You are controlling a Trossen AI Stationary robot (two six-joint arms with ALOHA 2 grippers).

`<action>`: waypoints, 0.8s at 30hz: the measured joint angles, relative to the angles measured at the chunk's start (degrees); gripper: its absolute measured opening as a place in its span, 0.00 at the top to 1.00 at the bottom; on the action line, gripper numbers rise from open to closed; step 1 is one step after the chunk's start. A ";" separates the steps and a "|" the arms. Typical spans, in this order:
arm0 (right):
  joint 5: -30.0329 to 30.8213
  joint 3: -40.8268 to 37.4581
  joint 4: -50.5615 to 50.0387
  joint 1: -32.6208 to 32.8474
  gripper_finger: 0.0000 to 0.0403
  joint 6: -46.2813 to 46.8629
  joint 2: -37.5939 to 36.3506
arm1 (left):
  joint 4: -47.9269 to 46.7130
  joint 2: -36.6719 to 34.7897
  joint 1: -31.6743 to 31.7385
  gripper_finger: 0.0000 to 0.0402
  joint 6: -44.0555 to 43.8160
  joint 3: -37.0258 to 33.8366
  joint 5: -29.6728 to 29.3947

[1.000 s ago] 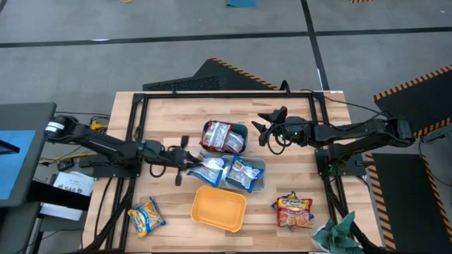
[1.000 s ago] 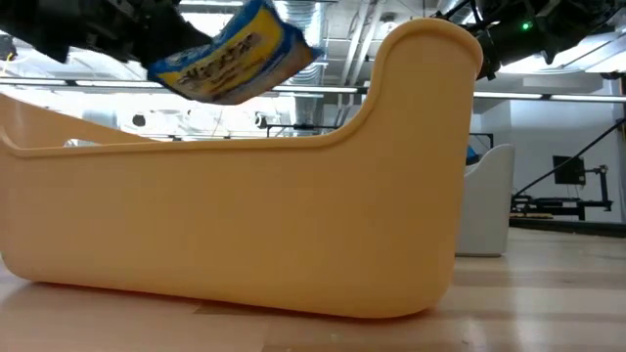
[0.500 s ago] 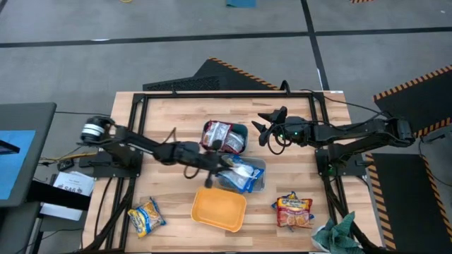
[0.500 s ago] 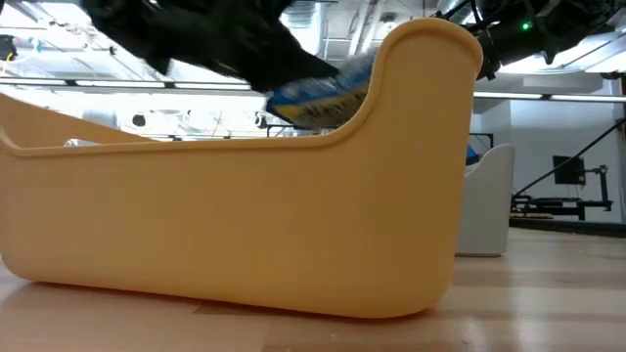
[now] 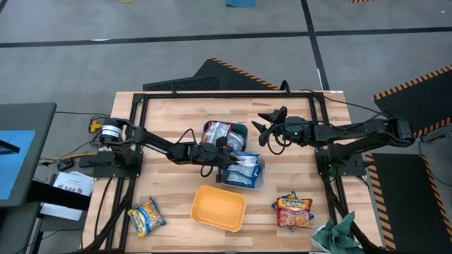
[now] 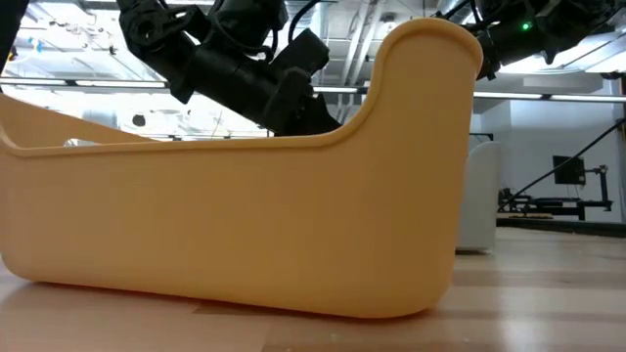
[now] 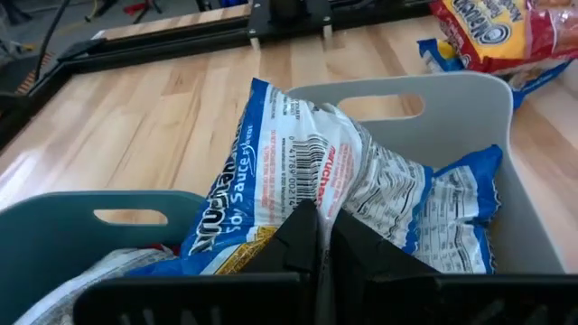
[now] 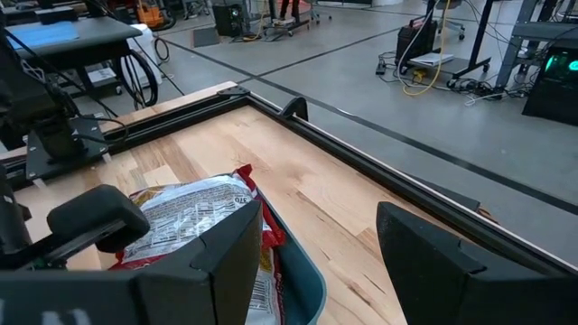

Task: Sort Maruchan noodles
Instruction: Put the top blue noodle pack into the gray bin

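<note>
My left gripper point(image 5: 227, 156) is over the pale-blue tub point(image 5: 260, 176) at the table's middle, shut on a blue-white noodle packet point(image 7: 298, 171) that it still holds up at that tub. The teal tub point(image 5: 242, 131) beside it holds red-silver packets point(image 5: 222, 136). The orange tub point(image 5: 219, 208) stands toward the near edge. A yellow packet point(image 5: 146, 216) and a red-orange packet point(image 5: 293, 210) lie flat on the table. My right gripper point(image 5: 265, 127) is open and empty, just right of the teal tub. My left gripper pinches the blue-white packet's edge point(image 7: 312, 194) between its two shut fingers point(image 7: 361, 248). The fingers come from the table's left, slanting down. The packet is not yet down inside the pale-blue tub; it is held over it, reaching past the rim by the teal tub.
A dark green cloth point(image 5: 339, 233) lies at the table's near right corner. A black frame point(image 5: 212, 95) runs round the table. In the low view the orange tub point(image 6: 245, 215) hides most of the table.
My left gripper has carried the blue-white packet from left of the tubs toward the table's right edge and down over the pale-blue tub. The packet, lifted clear before, is now held over the tub.
</note>
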 joint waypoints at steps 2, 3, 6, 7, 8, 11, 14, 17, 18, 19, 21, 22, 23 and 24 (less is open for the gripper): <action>0.00 0.00 0.00 0.00 0.41 -0.01 0.00 | -0.52 0.00 0.00 1.00 -0.59 0.00 -0.01; 0.00 0.00 0.00 0.00 0.41 0.01 0.00 | -0.44 -0.01 0.02 1.00 -0.64 0.00 0.07; 0.00 0.00 0.00 0.00 0.41 -0.01 0.00 | 0.26 -0.70 -0.40 1.00 -0.61 -0.04 0.50; 0.00 0.00 -0.02 -0.02 0.41 -0.03 0.00 | 0.20 -1.32 -0.65 1.00 -0.40 -0.06 0.46; 0.00 0.00 -0.03 -0.02 0.41 -0.07 0.00 | -0.21 -2.09 -0.92 1.00 -0.31 -0.08 0.42; 0.00 0.00 -0.02 -0.02 0.41 -0.18 0.00 | -0.95 -4.16 -1.85 1.00 -0.24 -0.30 0.55; 0.00 0.00 -0.02 -0.02 0.41 -0.38 0.00 | -1.11 -6.79 -2.81 1.00 -0.60 -0.24 0.42; 0.00 0.00 -0.01 -0.02 0.41 -0.41 0.00 | -3.56 -7.93 -3.60 1.00 -1.89 -0.16 0.41; 0.00 0.00 -0.02 -0.02 0.41 -0.41 0.00 | -4.37 -7.94 -3.82 1.00 -2.41 -0.21 0.40; 0.00 0.00 -0.02 -0.02 0.41 -0.41 0.00 | -5.00 -7.95 -3.91 1.00 -3.06 -0.23 0.37; 0.00 0.00 -0.02 -0.02 0.41 -0.41 0.00 | -5.39 -7.78 -3.98 1.00 -4.26 -0.24 0.26; 0.00 0.00 -0.02 -0.02 0.41 -0.40 0.00 | -5.20 -7.40 -3.97 1.00 -4.93 -0.22 -0.03; 0.00 0.00 -0.02 -0.02 0.41 -0.41 0.00 | -5.25 -7.17 -3.87 1.00 -5.70 -0.47 -0.47; 0.00 0.00 -0.01 -0.02 0.41 -0.39 0.00 | -5.74 -7.15 -3.73 1.00 -6.49 -0.95 -1.28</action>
